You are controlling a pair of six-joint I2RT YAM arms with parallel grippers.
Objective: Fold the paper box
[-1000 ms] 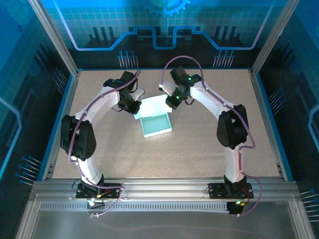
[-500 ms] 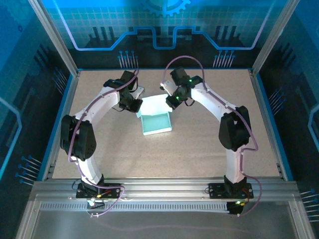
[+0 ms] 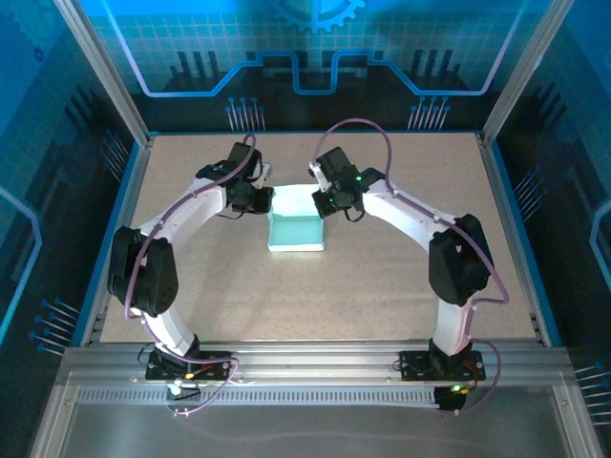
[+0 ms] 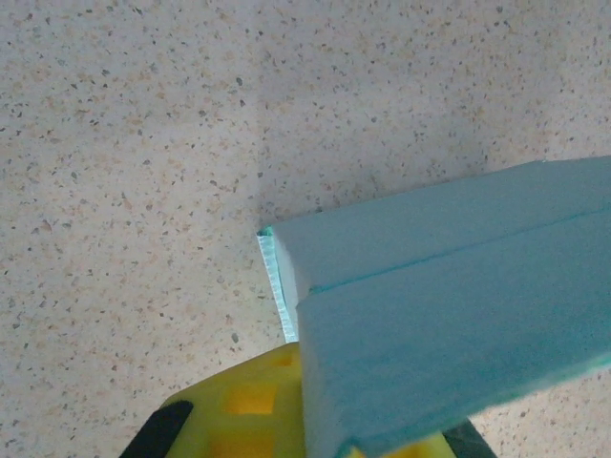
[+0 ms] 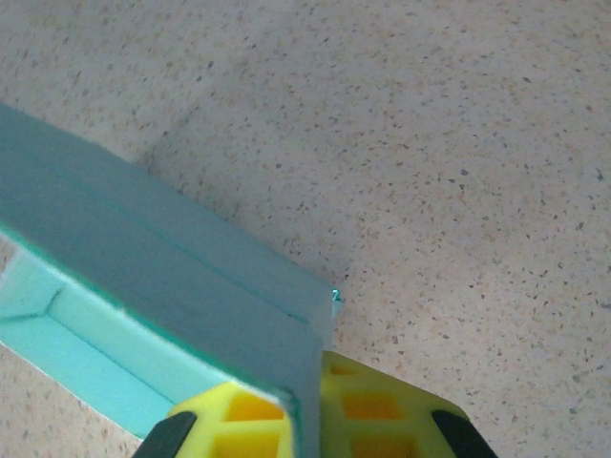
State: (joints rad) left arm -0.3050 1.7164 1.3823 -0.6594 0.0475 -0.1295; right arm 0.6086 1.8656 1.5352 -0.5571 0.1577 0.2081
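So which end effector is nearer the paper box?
Neither: the left end effector grips the paper box at its far left corner, the right end effector at its far right corner.

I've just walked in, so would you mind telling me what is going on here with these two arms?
Both arms are working on the paper box, which sits near the middle of the table. The left claw is shut on the box's far left corner and the right claw on its far right corner, each pinching a card wall. The box is partly formed, an open tray with its walls up, so the folding is not yet finished.
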